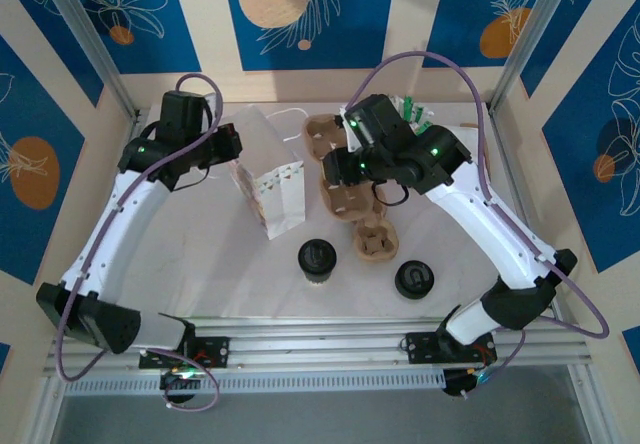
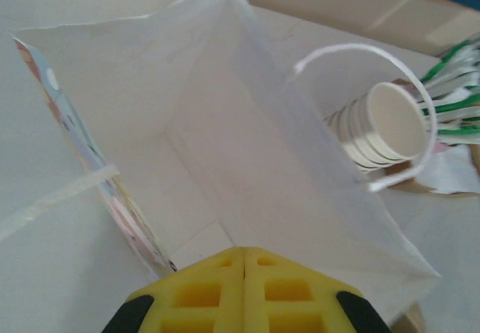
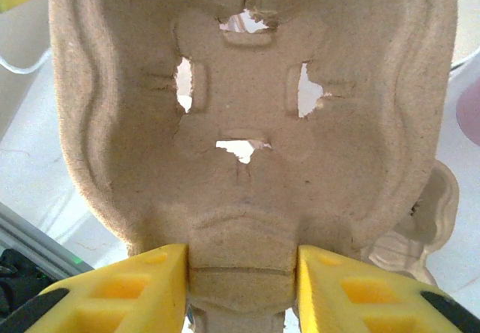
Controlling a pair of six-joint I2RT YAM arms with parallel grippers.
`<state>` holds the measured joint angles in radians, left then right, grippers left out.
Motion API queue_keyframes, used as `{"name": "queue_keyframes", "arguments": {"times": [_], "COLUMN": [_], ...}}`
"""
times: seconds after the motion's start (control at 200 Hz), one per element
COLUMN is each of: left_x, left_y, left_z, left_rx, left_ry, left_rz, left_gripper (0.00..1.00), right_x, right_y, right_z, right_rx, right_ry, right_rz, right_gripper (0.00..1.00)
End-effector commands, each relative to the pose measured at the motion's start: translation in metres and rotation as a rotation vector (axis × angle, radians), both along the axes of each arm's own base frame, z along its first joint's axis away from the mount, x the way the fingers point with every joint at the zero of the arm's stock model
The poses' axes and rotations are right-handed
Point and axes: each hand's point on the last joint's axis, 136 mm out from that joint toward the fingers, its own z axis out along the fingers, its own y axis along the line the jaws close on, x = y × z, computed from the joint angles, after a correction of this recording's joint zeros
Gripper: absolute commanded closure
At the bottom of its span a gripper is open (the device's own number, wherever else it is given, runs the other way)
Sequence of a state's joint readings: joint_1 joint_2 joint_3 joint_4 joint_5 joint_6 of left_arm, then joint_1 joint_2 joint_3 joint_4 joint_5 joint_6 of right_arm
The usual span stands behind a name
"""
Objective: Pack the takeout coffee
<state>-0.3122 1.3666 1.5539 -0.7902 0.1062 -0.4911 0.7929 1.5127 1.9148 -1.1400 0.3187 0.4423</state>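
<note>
Takeout coffee (image 1: 414,279) upright, nearside of right jaws grasping cup carrier (image 3: 240,85); left jaws clenched at paper bag (image 2: 225,123).

A lidded cup (image 1: 316,260) stands before the bag (image 1: 268,189).

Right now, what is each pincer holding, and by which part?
Right pincer clamps the cardboard cup carrier by its narrow middle. Left pincer is shut on nothing, over the open paper bag.
</note>
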Motion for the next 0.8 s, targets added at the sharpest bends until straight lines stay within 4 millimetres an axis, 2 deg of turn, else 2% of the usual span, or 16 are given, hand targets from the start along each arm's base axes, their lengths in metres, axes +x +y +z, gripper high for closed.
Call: {"name": "queue_keyframes", "arguments": {"times": [0.0, 0.105, 0.18, 0.265, 0.515, 0.68, 0.795], "left_x": [-0.01, -0.012, -0.013, -0.012, 0.002, 0.014, 0.019], "left_y": [-0.011, 0.005, 0.021, 0.034, 0.037, 0.028, 0.022], "left_z": [0.001, 0.011, 0.018, 0.01, -0.02, -0.031, -0.038], "left_rx": [-0.067, -0.004, 0.062, 0.134, 0.175, 0.14, 0.128], "left_ry": [0.018, -0.027, -0.065, -0.053, 0.026, 0.053, 0.069], "left_rz": [-0.045, 0.01, 0.062, 0.101, 0.139, 0.141, 0.121], "left_gripper": [1.0, 0.95, 0.81, 0.68, 0.61, 0.6, 0.62], "right_x": [0.002, 0.003, 0.004, 0.007, 0.014, 0.014, 0.012], "right_y": [0.003, 0.008, 0.014, 0.019, 0.04, 0.044, 0.044], "right_z": [0.016, 0.021, 0.022, 0.022, 0.024, 0.026, 0.026], "right_rx": [0.002, 0.007, 0.006, -0.032, -0.036, -0.027, -0.025], "right_ry": [-0.056, -0.065, -0.071, -0.099, -0.133, -0.137, -0.136], "right_rz": [0.009, 0.016, 0.026, 0.024, 0.045, 0.046, 0.045], "right_gripper": [0.58, 0.59, 0.58, 0.58, 0.58, 0.58, 0.58]}}
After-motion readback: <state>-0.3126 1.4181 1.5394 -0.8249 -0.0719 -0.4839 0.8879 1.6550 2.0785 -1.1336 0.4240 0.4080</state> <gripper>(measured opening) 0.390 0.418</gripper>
